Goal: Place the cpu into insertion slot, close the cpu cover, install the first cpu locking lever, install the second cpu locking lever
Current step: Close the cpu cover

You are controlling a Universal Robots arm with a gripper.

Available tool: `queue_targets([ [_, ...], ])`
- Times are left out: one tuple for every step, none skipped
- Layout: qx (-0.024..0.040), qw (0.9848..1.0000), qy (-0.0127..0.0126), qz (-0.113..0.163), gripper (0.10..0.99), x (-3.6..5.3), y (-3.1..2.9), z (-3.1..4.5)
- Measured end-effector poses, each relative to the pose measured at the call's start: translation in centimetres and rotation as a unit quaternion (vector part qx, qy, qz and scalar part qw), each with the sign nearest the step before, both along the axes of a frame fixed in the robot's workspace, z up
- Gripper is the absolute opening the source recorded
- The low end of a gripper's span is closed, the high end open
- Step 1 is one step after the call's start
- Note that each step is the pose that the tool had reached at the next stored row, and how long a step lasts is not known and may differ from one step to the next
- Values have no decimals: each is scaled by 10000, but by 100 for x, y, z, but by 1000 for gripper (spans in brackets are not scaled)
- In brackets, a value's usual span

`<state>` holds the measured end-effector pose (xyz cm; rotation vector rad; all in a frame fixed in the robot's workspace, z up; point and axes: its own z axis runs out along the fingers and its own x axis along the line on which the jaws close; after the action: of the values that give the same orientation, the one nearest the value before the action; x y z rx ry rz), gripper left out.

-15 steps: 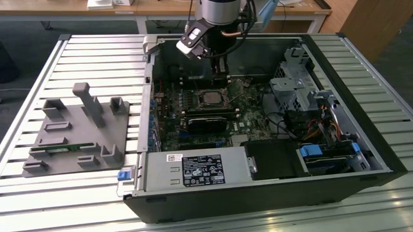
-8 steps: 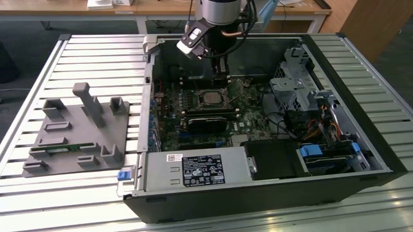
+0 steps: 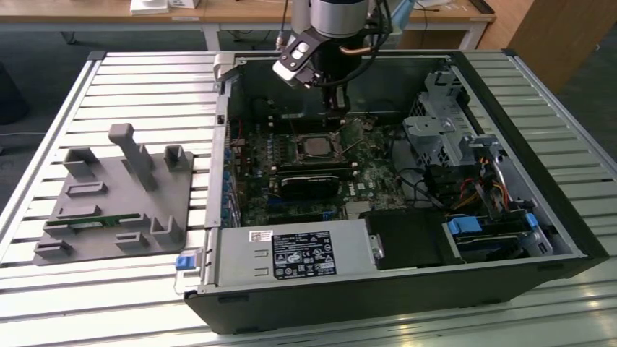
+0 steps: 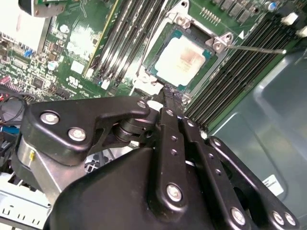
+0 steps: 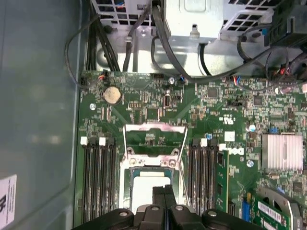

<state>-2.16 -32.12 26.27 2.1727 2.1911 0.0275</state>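
Lying flat, square silver-grey cpu (image 4: 180, 60), faintly smudged top

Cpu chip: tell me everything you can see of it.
The cpu is a flat square chip with a dull silver metal top marked by a brownish smear, with thin green edging. It lies level in its metal-rimmed socket on the green board, between rows of long black slots. The shut end effector hangs by one socket edge.

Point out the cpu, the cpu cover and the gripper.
cpu (image 4: 181, 60): second wrist view, middle of its silver-grey top.
cpu cover (image 4: 193, 29): second wrist view, a side strip of the metal frame beside the chip.
gripper (image 4: 170, 95): second wrist view, where its shut fingertips meet.
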Motion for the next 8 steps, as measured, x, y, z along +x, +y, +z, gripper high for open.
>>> queue_targets([
  [0, 10000, 0, 0, 122, 10, 0, -1],
  [0, 10000, 0, 0, 122, 20, 0, -1],
  [0, 10000, 0, 0, 122, 26, 0, -1],
  [0, 10000, 1, 0, 122, 32, 0, -2],
  [0, 10000, 1, 0, 122, 35, 0, -2],
  [0, 10000, 1, 0, 122, 37, 0, -2],
  [1, 10000, 3, 0, 122, 42, 0, -3],
  [1, 10000, 5, 0, 122, 46, 0, -3],
])
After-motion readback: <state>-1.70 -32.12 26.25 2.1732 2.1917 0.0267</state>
